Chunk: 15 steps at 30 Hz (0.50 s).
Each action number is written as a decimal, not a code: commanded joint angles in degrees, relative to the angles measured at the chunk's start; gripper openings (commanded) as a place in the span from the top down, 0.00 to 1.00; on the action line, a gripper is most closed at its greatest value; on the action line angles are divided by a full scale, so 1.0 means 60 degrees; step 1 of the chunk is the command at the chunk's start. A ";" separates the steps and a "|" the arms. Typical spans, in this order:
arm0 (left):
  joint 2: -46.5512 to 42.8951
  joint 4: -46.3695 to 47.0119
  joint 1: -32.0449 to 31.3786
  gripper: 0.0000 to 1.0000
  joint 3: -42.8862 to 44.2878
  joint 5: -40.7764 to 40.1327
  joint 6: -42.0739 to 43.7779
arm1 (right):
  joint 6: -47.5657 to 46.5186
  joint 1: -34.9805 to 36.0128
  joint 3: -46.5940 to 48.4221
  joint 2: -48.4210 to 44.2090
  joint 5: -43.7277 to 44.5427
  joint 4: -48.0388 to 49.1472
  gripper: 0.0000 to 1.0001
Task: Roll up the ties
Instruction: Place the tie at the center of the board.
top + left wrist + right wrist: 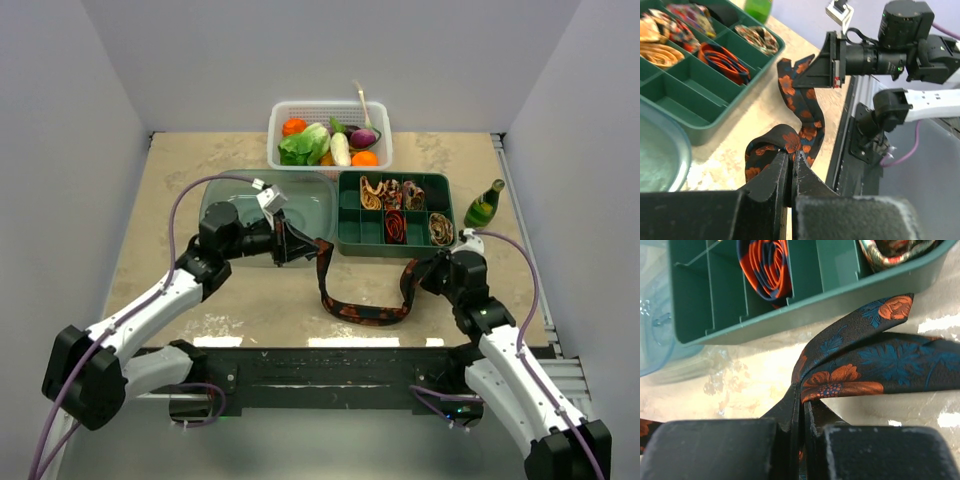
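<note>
Black fabric necktie with orange flowers (pixel 365 314) sags in a U on the beige marbled tabletop (pixel 450 160), just in front of the green compartmented plastic tray (pixel 375 248). The left gripper (pixel 791 159) pinches one end tight and the right gripper (pixel 801 399) clamps the other. Rolled ties (pixel 378 192) sit in several tray compartments.

Bright, even, seemingly lit from above; white glare streaks along near table (pixel 260 318) edge; soft shadows; close wrist-view foregrounds blurred.
</note>
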 commanded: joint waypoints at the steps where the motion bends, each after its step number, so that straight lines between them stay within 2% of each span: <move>1: -0.0948 0.0502 -0.0054 1.00 -0.0171 -0.1018 0.0003 | -0.0347 -0.0113 0.0308 -0.0061 -0.0190 0.0700 1.00; 10: -0.1315 -0.0142 -0.0068 1.00 -0.0741 -0.1414 0.0149 | -0.0743 -0.0142 0.0090 -0.0851 -0.0192 0.0980 1.00; 13: -0.1417 -0.0391 -0.0068 1.00 -0.1122 -0.1516 -0.0055 | -0.0525 -0.0142 -0.0203 -0.0634 -0.0146 0.0833 1.00; 15: -0.1504 -0.0755 -0.0068 1.00 -0.1226 -0.2056 -0.0420 | -0.0160 -0.0143 -0.0423 -0.0472 -0.0322 0.0862 1.00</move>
